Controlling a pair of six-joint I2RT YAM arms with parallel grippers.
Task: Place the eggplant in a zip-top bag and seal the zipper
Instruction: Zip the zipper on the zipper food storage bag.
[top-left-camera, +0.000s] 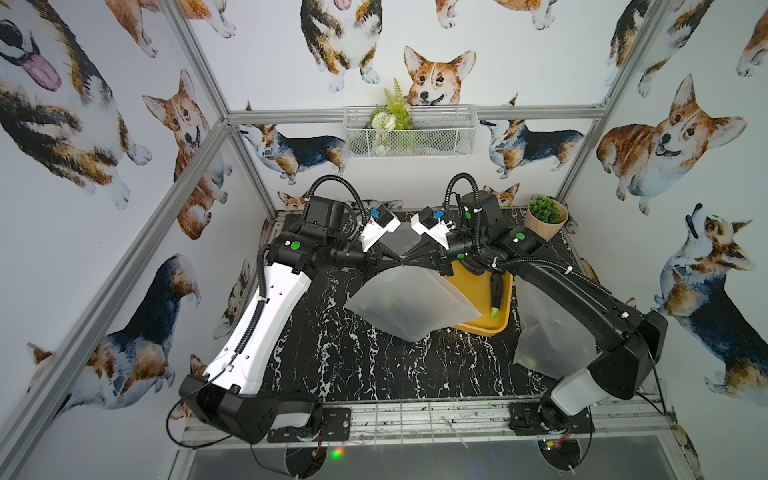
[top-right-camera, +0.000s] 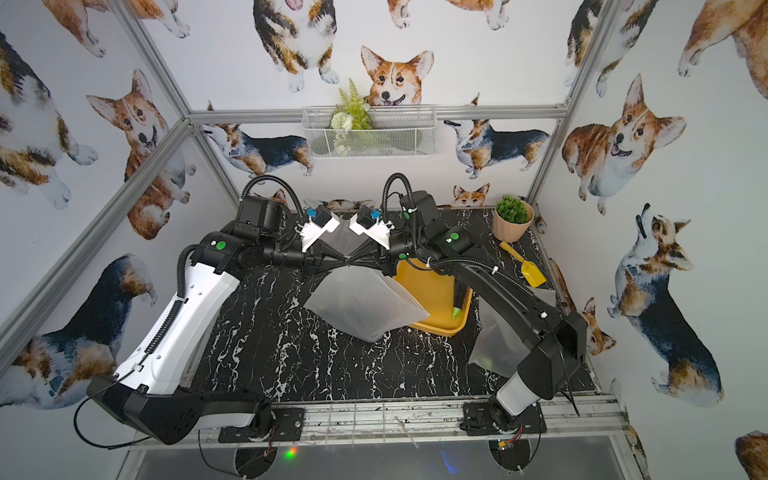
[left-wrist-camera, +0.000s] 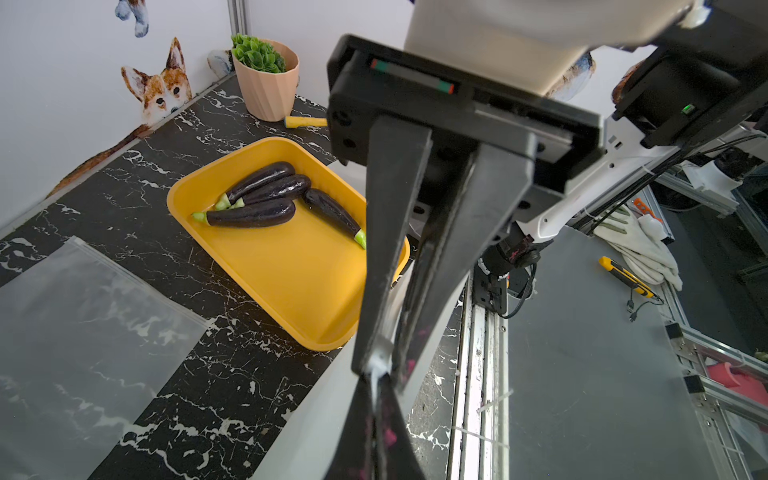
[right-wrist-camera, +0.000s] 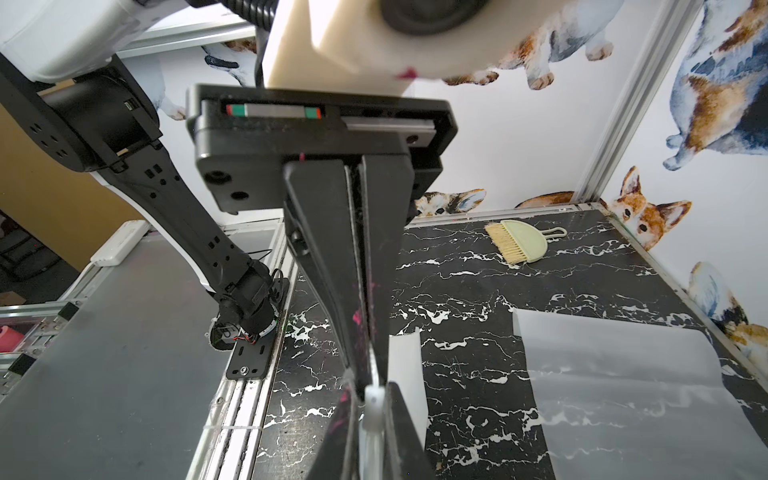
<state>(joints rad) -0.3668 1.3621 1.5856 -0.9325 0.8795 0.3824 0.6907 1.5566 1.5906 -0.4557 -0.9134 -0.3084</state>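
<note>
Black marble table (top-left-camera: 353, 365). Zip-top bag (top-left-camera: 409, 303) lifted, hanging; top edge pinched by left gripper (top-left-camera: 397, 262) and right gripper (top-left-camera: 409, 260), tips meeting. Film thin, limp, probably slippery; hold at stiffer zipper rim. Eggplants (left-wrist-camera: 253, 216) in yellow tray (left-wrist-camera: 299, 291): likely light, firm, glossy; grasp mid-body.

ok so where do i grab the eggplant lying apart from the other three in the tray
Mid-body of the lone eggplant, from straight above, jaws across its narrow width. It lies flat in the yellow tray with bare floor either side there; its stem end nears the rim.
</note>
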